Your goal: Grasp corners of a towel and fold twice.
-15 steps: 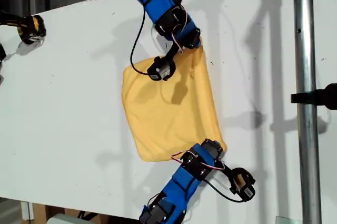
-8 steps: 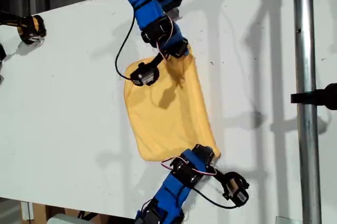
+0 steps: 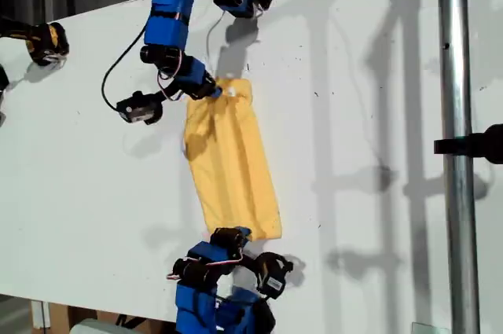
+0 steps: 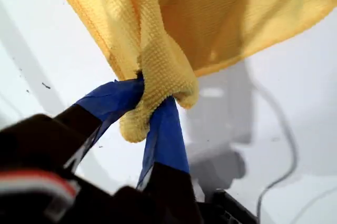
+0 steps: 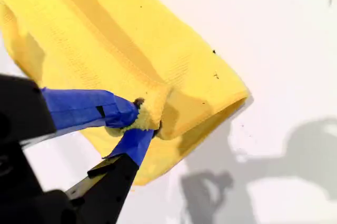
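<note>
On the white table (image 3: 377, 114), left of centre in the exterior view, the towel (image 3: 232, 161) lies doubled into a narrow yellow strip. One blue arm meets each short end. My first gripper (image 4: 150, 108) is pinching a bunched tip of the towel. My second gripper (image 5: 142, 121) is pinching another tip, beside the fold.
</note>
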You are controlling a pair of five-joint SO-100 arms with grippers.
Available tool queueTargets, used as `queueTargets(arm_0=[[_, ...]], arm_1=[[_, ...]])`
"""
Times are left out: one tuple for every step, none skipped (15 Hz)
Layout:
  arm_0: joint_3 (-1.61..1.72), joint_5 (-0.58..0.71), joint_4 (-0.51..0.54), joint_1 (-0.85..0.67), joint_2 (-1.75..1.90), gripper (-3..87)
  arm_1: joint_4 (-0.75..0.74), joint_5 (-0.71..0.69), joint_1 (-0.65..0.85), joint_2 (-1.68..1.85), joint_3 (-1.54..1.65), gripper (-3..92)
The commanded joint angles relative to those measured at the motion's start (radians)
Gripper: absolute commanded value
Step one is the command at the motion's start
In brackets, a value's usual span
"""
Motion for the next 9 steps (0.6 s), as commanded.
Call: queueTargets(arm_0=[[0.149, 0.129, -0.091, -0.167, 0.189, -2.6], [0.186, 0.196, -0.109, -0.244, 0.227, -2.6], [0.207, 0.256, -0.121, -0.324, 0.249, -2.6], [0.222, 0.314, -0.143, -0.403, 0.261, -2.6], [0.224, 0.374, -0.160, -0.477, 0.264, -2.6], [0.219, 0.430, -0.179, -0.543, 0.272, -2.6], [0.204, 0.479, -0.193, -0.601, 0.275, -2.6], [0.184, 0.518, -0.202, -0.647, 0.275, -2.6], [0.167, 0.546, -0.213, -0.683, 0.276, -2.6]], arm_1=[[-0.057, -0.089, 0.121, -0.026, -0.126, -0.1], [-0.091, -0.126, 0.167, -0.072, -0.175, -0.1], [-0.130, -0.156, 0.213, -0.124, -0.221, -0.1], [-0.167, -0.189, 0.253, -0.179, -0.272, -0.1], [-0.193, -0.212, 0.293, -0.241, -0.336, -0.1], [-0.216, -0.225, 0.328, -0.296, -0.394, -0.1], [-0.247, -0.235, 0.364, -0.336, -0.439, -0.1], [-0.282, -0.242, 0.394, -0.360, -0.466, -0.1], [-0.334, -0.245, 0.419, -0.364, -0.469, -0.1]])
